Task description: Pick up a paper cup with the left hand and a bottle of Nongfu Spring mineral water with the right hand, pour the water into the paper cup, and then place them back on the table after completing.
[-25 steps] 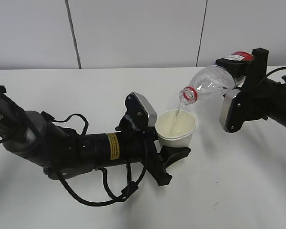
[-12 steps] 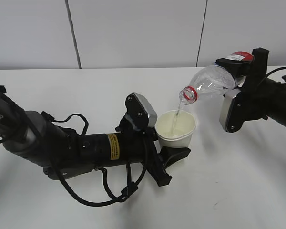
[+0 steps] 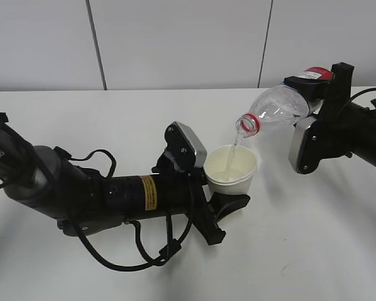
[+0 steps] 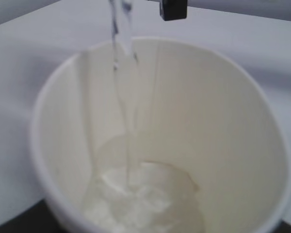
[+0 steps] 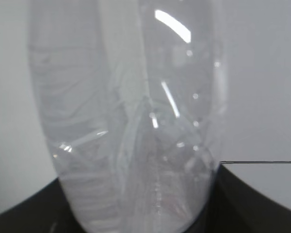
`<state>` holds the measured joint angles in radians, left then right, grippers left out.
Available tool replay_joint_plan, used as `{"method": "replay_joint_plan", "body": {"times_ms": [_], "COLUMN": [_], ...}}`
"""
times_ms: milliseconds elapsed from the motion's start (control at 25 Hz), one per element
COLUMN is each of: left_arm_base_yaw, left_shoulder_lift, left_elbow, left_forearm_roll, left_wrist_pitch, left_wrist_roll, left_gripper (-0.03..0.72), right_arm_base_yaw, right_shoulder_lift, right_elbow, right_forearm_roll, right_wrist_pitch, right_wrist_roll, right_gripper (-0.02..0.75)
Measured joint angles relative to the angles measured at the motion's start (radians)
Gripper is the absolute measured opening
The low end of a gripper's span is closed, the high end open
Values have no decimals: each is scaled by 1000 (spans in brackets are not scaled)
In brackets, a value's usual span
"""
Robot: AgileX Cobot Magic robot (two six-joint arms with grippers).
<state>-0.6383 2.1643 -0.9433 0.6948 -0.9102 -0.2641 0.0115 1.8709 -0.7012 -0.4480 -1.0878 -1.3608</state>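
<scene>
Water is streaming in a thin thread from the tilted bottle straight into the paper cup, near the middle of the table. From the exterior view, the left hand has its jaws closed around the cup's lower body, keeping it upright beneath the bottle's mouth so nothing should spill. The right hand clamps the bottle near its base, neck angled down over the rim.

Left wrist view: the stream lands inside the cup, pooling at the bottom; it looks under half full.

Right wrist view: the clear bottle fills the frame, jaws hugging it at the lower edge, still holding some liquid by my reading.
</scene>
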Motion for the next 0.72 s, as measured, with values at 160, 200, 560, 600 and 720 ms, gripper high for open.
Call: {"method": "replay_joint_plan", "body": {"times_ms": [160, 200, 560, 600, 720], "left_arm_base_yaw": [0, 0, 0, 0, 0], "left_shoulder_lift": [0, 0, 0, 0, 0], "left_elbow": [0, 0, 0, 0, 0], "left_forearm_roll": [0, 0, 0, 0, 0], "left_wrist_pitch": [0, 0, 1, 1, 2], "left_wrist_roll": [0, 0, 0, 0, 0], "left_gripper": [387, 387, 387, 387, 387], "right_arm_base_yaw": [0, 0, 0, 0, 0], "right_shoulder_lift": [0, 0, 0, 0, 0], "right_elbow": [0, 0, 0, 0, 0], "right_forearm_roll": [0, 0, 4, 4, 4], "right_wrist_pitch": [0, 0, -4, -4, -4], "right_wrist_roll": [-11, -13, -15, -15, -15], "right_gripper": [385, 385, 385, 385, 385]}}
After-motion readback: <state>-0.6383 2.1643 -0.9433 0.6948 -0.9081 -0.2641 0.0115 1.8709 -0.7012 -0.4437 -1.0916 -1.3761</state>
